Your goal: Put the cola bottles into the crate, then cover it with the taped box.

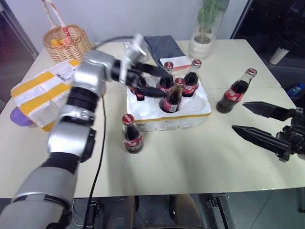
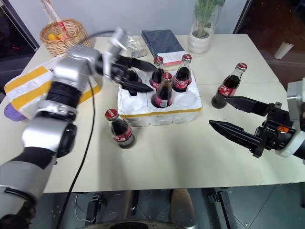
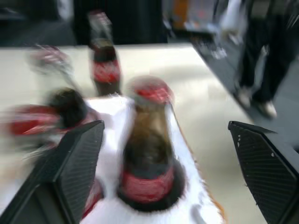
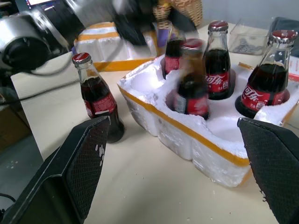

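The crate (image 1: 190,119), a low white foam tray with a yellow band, sits mid-table and holds several cola bottles. My left gripper (image 1: 167,84) hovers over it, open. Its fingers (image 3: 79,158) stand apart just left of the front bottle (image 3: 148,154), which rests in a well. One bottle (image 1: 132,134) stands on the table in front of the crate's left corner, another (image 1: 236,90) to the crate's right. My right gripper (image 1: 239,116) is open and empty, well above the table on the right, pointing at the crate. The taped box (image 1: 40,93) lies at the left.
A wicker basket (image 1: 66,40) stands at the back left, with a folded dark cloth (image 1: 164,47) and a potted plant in a glass vase (image 1: 202,40) behind the crate. A purple object (image 1: 18,117) lies by the taped box. The table's front edge is near.
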Controlling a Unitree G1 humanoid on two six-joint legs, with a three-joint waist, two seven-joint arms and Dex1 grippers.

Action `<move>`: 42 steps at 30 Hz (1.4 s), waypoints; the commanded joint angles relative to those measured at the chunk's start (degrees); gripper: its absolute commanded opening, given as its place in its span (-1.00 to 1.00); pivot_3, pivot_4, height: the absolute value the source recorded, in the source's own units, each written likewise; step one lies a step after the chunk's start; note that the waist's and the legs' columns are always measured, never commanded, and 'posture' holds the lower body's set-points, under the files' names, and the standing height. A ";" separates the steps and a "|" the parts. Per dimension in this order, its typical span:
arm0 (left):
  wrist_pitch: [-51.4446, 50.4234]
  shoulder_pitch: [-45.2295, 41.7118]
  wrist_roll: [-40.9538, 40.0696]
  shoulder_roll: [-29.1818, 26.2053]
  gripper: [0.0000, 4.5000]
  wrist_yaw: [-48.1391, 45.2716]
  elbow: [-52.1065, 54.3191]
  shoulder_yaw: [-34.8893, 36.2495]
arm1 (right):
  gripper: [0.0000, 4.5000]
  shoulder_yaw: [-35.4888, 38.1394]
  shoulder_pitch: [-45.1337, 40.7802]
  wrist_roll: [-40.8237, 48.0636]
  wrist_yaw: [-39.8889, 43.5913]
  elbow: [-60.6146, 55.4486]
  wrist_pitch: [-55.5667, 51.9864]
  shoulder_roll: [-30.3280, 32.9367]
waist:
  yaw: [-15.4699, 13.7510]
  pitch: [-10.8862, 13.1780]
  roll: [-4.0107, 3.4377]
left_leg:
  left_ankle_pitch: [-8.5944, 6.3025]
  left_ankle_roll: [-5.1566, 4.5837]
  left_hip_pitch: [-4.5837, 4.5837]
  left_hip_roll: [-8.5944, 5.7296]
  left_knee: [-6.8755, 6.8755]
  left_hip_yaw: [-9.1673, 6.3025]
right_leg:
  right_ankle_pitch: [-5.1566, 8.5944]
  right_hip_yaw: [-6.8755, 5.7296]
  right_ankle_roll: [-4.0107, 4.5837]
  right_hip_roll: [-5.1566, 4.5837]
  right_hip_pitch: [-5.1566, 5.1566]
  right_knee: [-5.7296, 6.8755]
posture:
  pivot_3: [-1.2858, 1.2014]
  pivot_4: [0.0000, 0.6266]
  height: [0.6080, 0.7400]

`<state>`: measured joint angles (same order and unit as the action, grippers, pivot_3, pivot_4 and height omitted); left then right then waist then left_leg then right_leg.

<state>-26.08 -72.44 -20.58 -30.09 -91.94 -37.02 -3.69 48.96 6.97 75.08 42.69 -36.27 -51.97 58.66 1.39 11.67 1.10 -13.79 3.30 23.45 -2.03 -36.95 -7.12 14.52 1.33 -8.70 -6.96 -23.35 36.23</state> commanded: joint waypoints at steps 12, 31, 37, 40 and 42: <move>-18.55 54.16 -15.69 -25.53 0.98 15.94 58.71 21.04 | 1.00 -6.77 -5.80 -5.26 5.58 6.05 2.66 2.13 | -1.15 -0.08 -0.20 | -0.01 0.01 -0.07 0.02 -0.11 0.02 | 0.05 0.10 0.35 -0.03 0.26 -0.23 | 0.03 -0.52 1.00; -19.07 65.12 -14.56 -5.18 0.98 47.76 73.09 7.68 | 1.00 -6.86 -7.41 -6.15 5.15 6.58 1.07 1.14 | -2.06 -0.14 -0.28 | -0.01 0.01 -0.12 0.02 -0.16 0.06 | 0.00 0.10 0.42 0.04 0.26 -0.17 | 0.03 -0.52 1.00; -18.54 63.92 -14.52 -5.01 0.98 48.59 71.95 5.69 | 1.00 -5.95 -6.61 -5.75 4.24 6.11 1.29 0.60 | -2.07 -0.15 -0.30 | -0.01 0.01 -0.12 0.02 -0.16 0.07 | 0.02 0.10 0.44 0.03 0.27 -0.17 | 0.03 -0.52 1.00; -18.22 62.98 -13.96 -4.36 0.98 49.34 70.74 4.71 | 1.00 -5.91 -6.57 -5.55 3.45 5.87 1.49 0.17 | -2.14 -0.15 -0.30 | -0.01 0.01 -0.11 0.02 -0.17 0.07 | 0.02 0.10 0.44 0.04 0.27 -0.18 | 0.03 -0.52 1.00; -18.08 62.87 -14.86 -4.43 0.74 48.68 70.62 4.84 | 1.00 -5.67 -6.47 -5.48 3.37 5.84 1.52 0.13 | -2.10 -0.15 -0.30 | -0.01 0.01 -0.11 0.02 -0.16 0.08 | 0.02 0.10 0.44 0.04 0.27 -0.18 | 0.03 -0.52 1.00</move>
<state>-45.48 -9.22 -34.48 -34.55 -42.71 32.88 0.98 41.20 0.65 68.44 46.26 -29.19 -51.04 59.07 -0.71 11.51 0.79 -13.79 3.31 23.34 -2.01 -37.12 -7.04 14.54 1.43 -8.26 -6.93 -23.08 36.05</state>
